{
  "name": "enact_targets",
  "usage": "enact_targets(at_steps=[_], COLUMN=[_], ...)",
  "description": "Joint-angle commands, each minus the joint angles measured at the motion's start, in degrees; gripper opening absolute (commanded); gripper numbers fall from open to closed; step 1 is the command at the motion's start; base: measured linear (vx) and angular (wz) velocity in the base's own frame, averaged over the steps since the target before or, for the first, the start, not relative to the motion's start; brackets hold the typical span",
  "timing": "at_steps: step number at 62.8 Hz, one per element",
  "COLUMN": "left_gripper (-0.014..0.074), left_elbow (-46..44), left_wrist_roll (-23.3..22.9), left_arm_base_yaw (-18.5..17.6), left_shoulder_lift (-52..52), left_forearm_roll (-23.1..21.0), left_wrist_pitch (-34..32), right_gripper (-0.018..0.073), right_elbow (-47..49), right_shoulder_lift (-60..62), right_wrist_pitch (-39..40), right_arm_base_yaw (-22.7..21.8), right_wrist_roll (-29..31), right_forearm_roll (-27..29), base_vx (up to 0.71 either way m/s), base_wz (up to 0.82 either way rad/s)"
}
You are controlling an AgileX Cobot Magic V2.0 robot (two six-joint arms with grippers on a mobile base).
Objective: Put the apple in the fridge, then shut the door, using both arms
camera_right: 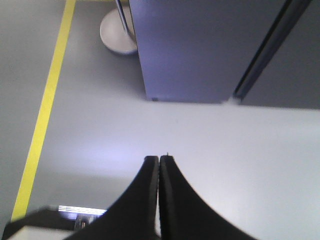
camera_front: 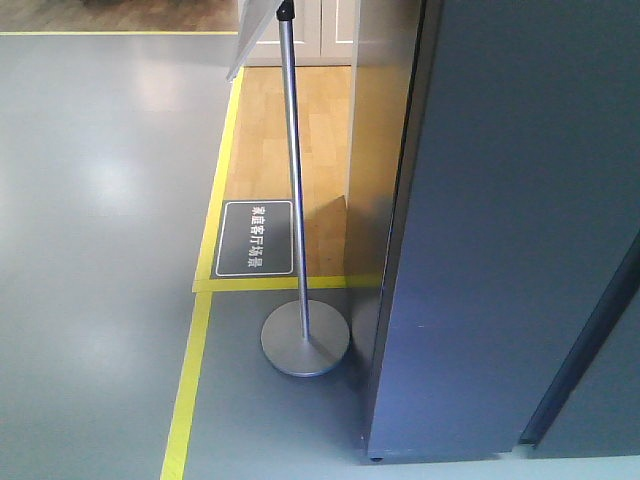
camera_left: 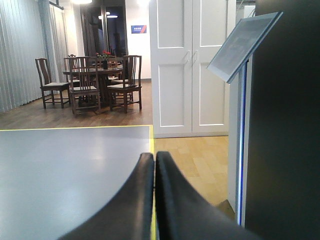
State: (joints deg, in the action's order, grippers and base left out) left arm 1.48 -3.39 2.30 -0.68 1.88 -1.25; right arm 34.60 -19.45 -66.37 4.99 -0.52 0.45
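Note:
The fridge [camera_front: 500, 250] stands at the right of the front view as a tall dark blue-grey box on the grey floor, with a dark seam [camera_front: 585, 340] running down its right part. Its lower corner [camera_right: 195, 50] fills the top of the right wrist view, and its dark side [camera_left: 285, 130] fills the right of the left wrist view. My left gripper [camera_left: 154, 156] is shut and empty, pointing level across the floor. My right gripper [camera_right: 159, 159] is shut and empty, pointing down at the floor in front of the fridge. The apple is out of view.
A sign stand with a metal pole [camera_front: 292, 170] and round base [camera_front: 305, 343] stands just left of the fridge; its slanted sign board [camera_left: 242, 45] shows at the left wrist. Yellow floor tape [camera_front: 195, 370] borders a wooden floor area. White cabinet doors [camera_left: 190, 65], a dining table and chairs [camera_left: 92, 82] are far off.

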Motion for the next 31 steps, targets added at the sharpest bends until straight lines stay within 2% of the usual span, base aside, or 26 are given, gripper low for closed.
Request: enact_targets(at_steps=[1, 9, 14, 25, 31], left_gripper=[-0.0006, -0.0006, -0.0006, -0.0006, -0.0006], left_elbow=[1.59, 1.59, 1.59, 1.59, 1.59], left_wrist_roll=[-0.57, -0.57, -0.57, -0.57, -0.57], left_arm_base_yaw=[-0.08, -0.08, -0.08, -0.08, -0.08], left_shoulder_lift=[-0.82, -0.82, -0.82, -0.82, -0.82], left_forearm_roll=[-0.56, -0.56, -0.56, -0.56, -0.56], left_wrist_pitch=[-4.45, -4.45, -4.45, -4.45, -4.45], right_gripper=[-0.0004, -0.0004, -0.0004, -0.0004, -0.0004], right_elbow=[-0.66, -7.4, -12.79, -23.74, -28.31], right_shoulder_lift=[1.29, 5.41, 8.29, 14.62, 16.73], right_wrist_pitch=[15.52, 32.27, 40.01, 50.03, 55.05], right_arm_base_yaw=[-0.35, -0.35, -0.35, -0.44, -2.03], right_wrist_roll=[1.08, 3.75, 5.27, 5.3, 4.83], right_forearm_roll=[-1.02, -1.95, -1.95, -1.45, -0.94], base_vx=[0.0, 0.0, 0.0, 0.0, 0.0], base_wz=[0.0, 0.0, 0.0, 0.0, 0.0])
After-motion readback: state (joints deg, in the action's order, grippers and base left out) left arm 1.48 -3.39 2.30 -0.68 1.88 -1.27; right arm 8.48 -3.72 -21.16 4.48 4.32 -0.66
